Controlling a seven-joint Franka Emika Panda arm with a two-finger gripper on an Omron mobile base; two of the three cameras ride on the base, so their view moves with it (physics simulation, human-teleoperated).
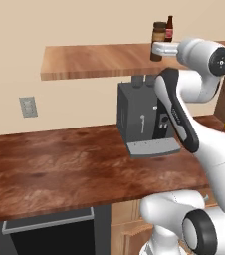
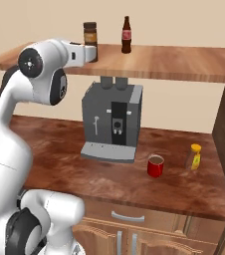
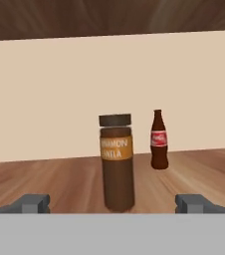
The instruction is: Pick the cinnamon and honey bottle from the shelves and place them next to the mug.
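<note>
Wide-open claw (image 3: 112,203) just short of upright cinnamon (image 3: 117,162) near the shelves (image 3: 45,182) front edge.

Reddish wooden shelves (image 2: 174,62) carrying cinnamon (image 2: 90,41) and slim cola bottle (image 2: 127,35) — countertop (image 2: 59,149) below bearing coffee machine (image 2: 112,122), mug (image 2: 155,166), honey bottle (image 2: 195,157)

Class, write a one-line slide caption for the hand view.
Open gripper faces the cinnamon upright on the shelves, red-labelled bottle behind.

Glossy white arm (image 1: 204,144) of rounded segments, dark round joint caps, black elbow band, small dark grey fingertips (image 3: 32,202)
</note>
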